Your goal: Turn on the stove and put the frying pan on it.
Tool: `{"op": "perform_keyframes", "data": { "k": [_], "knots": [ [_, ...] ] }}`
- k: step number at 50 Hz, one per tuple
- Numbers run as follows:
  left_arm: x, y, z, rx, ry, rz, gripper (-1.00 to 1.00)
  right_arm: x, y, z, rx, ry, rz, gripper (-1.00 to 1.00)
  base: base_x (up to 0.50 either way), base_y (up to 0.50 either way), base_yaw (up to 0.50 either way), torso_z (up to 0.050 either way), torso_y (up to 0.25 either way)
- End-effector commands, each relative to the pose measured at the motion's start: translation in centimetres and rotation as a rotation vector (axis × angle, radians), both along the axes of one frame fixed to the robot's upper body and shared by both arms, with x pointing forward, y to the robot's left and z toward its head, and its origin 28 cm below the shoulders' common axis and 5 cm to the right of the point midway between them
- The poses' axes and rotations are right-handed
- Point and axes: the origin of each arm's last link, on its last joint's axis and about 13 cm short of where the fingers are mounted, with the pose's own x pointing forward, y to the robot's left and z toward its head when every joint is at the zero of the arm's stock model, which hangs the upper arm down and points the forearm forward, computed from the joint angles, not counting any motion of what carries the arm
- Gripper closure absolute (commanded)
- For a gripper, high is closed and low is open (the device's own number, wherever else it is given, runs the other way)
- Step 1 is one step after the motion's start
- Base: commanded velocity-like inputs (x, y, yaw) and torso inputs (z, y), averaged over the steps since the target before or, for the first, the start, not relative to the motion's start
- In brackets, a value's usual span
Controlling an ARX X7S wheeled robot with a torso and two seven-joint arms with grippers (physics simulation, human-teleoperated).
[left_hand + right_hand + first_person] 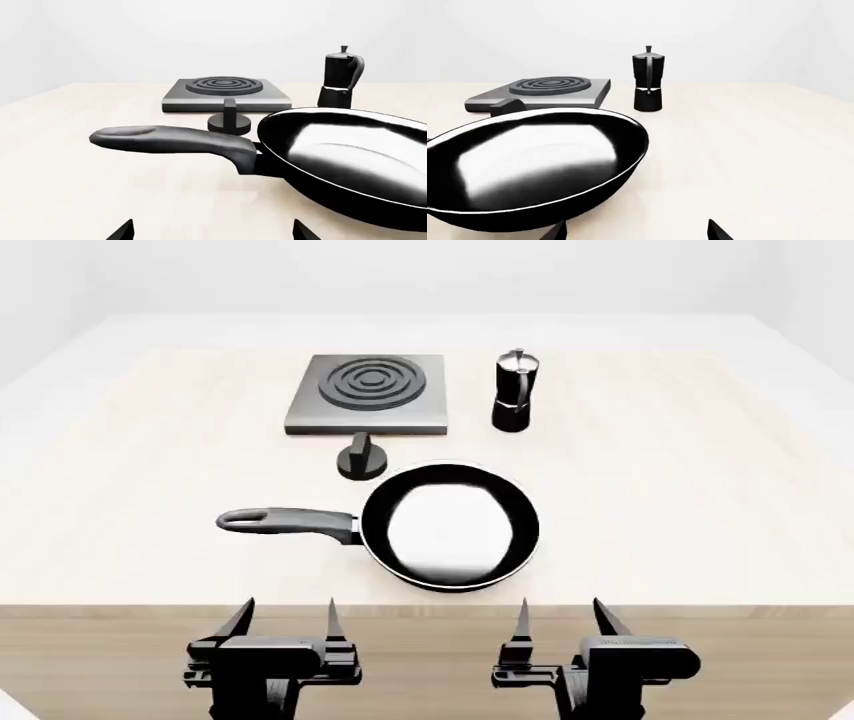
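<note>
Honestly the pan [451, 527] looks rigid and head-heavy, so grab its handle [287, 521] near the bowl; both jaws open, empty.

On the surface [694, 510], the stove [367, 392] is taken as landmark. Its knob [362, 459] is set just before it. The moka pot [515, 390] is placed beside it, to the right. The frying pan [451, 526] is laid before the knob, its handle [287, 521] pointed left.
</note>
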Motion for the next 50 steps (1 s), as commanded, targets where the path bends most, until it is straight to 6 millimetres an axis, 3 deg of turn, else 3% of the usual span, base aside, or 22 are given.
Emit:
{"op": "perform_keyframes", "data": {
  "k": [1,15,18,19,21,22,23,24,27,29,34,38,39,44,50],
  "knots": [
    [0.1,0.0,-0.1,0.001,0.013,0.018,-1.0,-0.1,-0.1,0.2,-0.025,-0.011,-0.016,-1.0,0.0,0.0,0.0,0.0,0.0],
    [-0.2,-0.1,-0.3,0.025,0.025,0.003,-1.0,-0.1,0.2,-0.1,-0.064,0.018,0.009,-1.0,0.0,0.0,0.0,0.0,0.0],
    [-0.4,-0.2,0.1,-0.001,0.037,0.001,-1.0,-0.2,0.2,0.7,-0.074,0.013,0.011,-1.0,0.0,0.0,0.0,0.0,0.0],
    [-0.4,-0.3,1.0,0.011,0.039,0.004,-1.0,-0.3,0.2,1.4,-0.059,0.007,0.025,-1.0,0.0,0.0,0.0,0.0,0.0],
    [-0.2,-0.6,5.8,0.037,-0.005,-0.02,-1.0,-0.3,-0.2,5.1,-0.025,-0.034,0.039,-1.0,0.0,0.0,0.0,0.0,0.0],
    [0.8,-0.5,10.0,0.046,-0.109,-0.034,-1.0,-0.1,-0.6,8.1,-0.037,-0.078,0.024,-1.0,0.0,0.0,0.0,0.0,0.0],
    [0.8,-0.5,12.4,0.057,-0.135,-0.035,-1.0,-0.1,-0.7,9.7,-0.025,-0.072,0.035,-1.0,0.0,0.0,0.0,0.0,0.0],
    [1.3,-0.3,16.6,0.031,-0.246,-0.04,-1.0,0.2,-1.0,13.8,-0.016,-0.181,0.047,-1.0,0.0,0.0,0.0,0.0,0.0],
    [2.2,0.1,19.5,0.068,-0.122,-0.026,-1.0,0.4,-1.0,17.1,-0.066,-0.146,0.055,-1.0,0.0,0.0,0.0,0.0,0.0],
    [2.6,0.2,20.7,0.078,-0.142,-0.03,-1.0,0.9,-1.1,18.7,-0.087,-0.167,0.044,-1.0,0.0,0.0,0.0,0.0,0.0],
    [3.3,0.3,19.4,0.042,-0.105,-0.039,-1.0,2.0,-1.8,17.8,-0.093,-0.147,-0.032,-1.0,0.0,0.0,0.0,0.0,0.0],
    [3.6,0.6,20.7,0.027,-0.134,-0.054,-1.0,2.4,-5.4,18.2,-0.048,-0.165,-0.383,-1.0,0.0,0.0,0.0,0.0,0.0],
    [3.7,0.8,21.5,0.023,-0.139,-0.054,-1.0,1.9,-7.4,18.2,-0.019,-0.174,-0.523,-1.0,0.0,0.0,0.0,0.0,0.0],
    [4.2,1.3,22.5,0.024,-0.16,-0.041,-1.0,-0.3,-11.7,17.4,-0.016,-0.158,-0.793,-1.0,0.0,0.0,0.0,0.0,0.0],
    [4.5,1.6,22.2,0.02,-0.16,-0.026,-1.0,-2.9,-13.8,17.4,-0.062,-0.186,-0.925,-1.0,0.01,0.0,0.0,0.0,0.0]
  ]
}}
